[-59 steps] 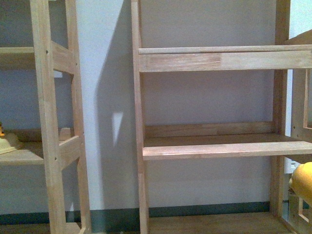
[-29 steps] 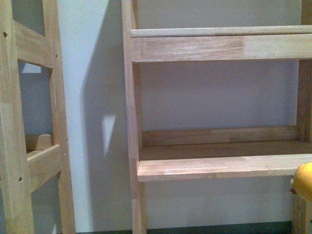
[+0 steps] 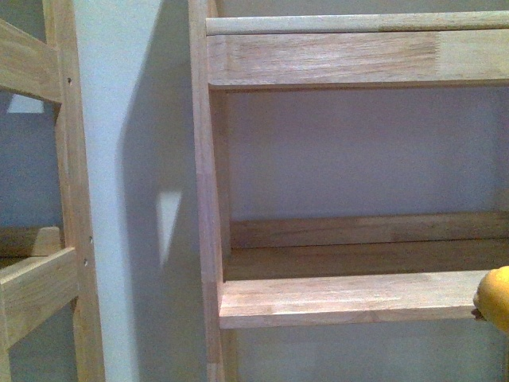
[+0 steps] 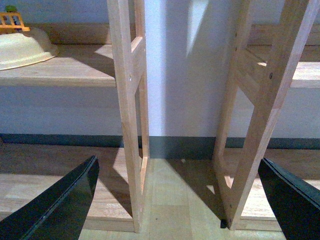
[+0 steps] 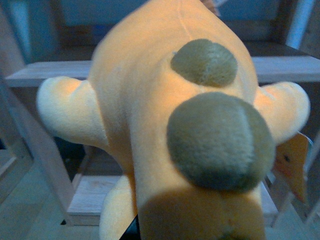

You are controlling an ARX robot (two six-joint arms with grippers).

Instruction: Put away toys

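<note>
Plush toy [image 5: 150,100] sits in the right fingers [image 5: 132,232], nearly hiding them.

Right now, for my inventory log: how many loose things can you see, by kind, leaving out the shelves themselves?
plush: 1
bowl: 1
orange item behind the bowl, too small to identify: 1
Total: 3
</note>
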